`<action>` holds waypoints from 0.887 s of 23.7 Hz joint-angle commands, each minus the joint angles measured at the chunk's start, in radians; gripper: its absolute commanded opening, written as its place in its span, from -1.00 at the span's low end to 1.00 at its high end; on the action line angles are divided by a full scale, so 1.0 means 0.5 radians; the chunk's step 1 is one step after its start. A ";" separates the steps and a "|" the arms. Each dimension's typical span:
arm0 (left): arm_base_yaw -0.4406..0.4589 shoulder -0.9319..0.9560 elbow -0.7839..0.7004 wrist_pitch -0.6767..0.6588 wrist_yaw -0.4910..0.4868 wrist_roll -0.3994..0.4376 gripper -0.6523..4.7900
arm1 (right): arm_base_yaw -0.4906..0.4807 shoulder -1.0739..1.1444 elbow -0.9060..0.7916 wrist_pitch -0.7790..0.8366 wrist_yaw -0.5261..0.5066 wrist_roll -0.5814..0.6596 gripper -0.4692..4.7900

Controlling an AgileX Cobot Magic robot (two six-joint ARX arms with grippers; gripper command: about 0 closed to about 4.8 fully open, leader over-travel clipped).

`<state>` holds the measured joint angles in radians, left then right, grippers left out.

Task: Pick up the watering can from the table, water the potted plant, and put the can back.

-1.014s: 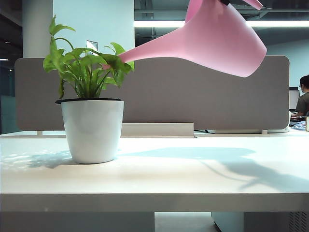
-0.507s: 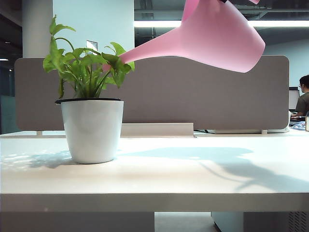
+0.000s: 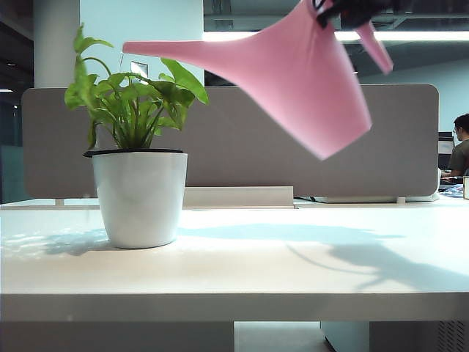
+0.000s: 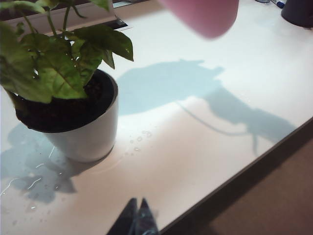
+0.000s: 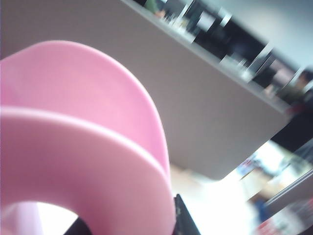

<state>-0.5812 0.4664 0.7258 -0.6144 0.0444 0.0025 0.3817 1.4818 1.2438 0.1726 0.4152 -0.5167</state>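
Pink plastic fills our exterior view: the watering can [image 3: 308, 81] hangs in the air at two o'clock from the potted plant [image 3: 138, 147], its long spout reaching out level above the leaves. Our right tool [image 3: 350, 13] grips the can near its top rim, jaws partly closed on the plastic. The plant stands on the white table [image 3: 293, 271], with water droplets beside the pot. Our left tool [image 4: 138, 221] hovers high above the table's front edge, its tips pressed together, holding nothing.

bright overhead light, soft shadows on table [image 3: 242, 264], blurred right wrist view
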 commanded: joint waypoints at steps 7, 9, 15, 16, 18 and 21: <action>-0.002 -0.001 0.006 0.020 0.005 -0.005 -0.75 | -0.166 0.101 -0.909 1.265 -0.313 1.131 -0.84; -0.002 -0.001 0.006 0.019 0.001 -0.005 -0.75 | -0.175 0.210 -1.040 1.495 -0.365 1.199 -0.84; -0.002 -0.001 0.006 0.020 0.002 -0.005 -0.75 | -0.175 0.438 -1.116 1.757 -0.388 1.205 -0.84; -0.002 -0.001 0.006 0.019 0.002 -0.005 -0.75 | -0.175 0.443 -1.116 1.748 -0.388 1.204 -0.83; -0.002 -0.001 0.006 0.020 0.002 -0.005 -0.75 | -0.175 0.446 -1.116 1.739 -0.388 1.195 -0.41; -0.002 -0.001 0.006 0.019 0.002 -0.005 -0.75 | -0.175 0.442 -1.116 1.716 -0.388 1.166 0.35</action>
<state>-0.5812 0.4664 0.7258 -0.6144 0.0444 0.0025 0.2939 1.7134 0.6769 0.9974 0.2237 0.0635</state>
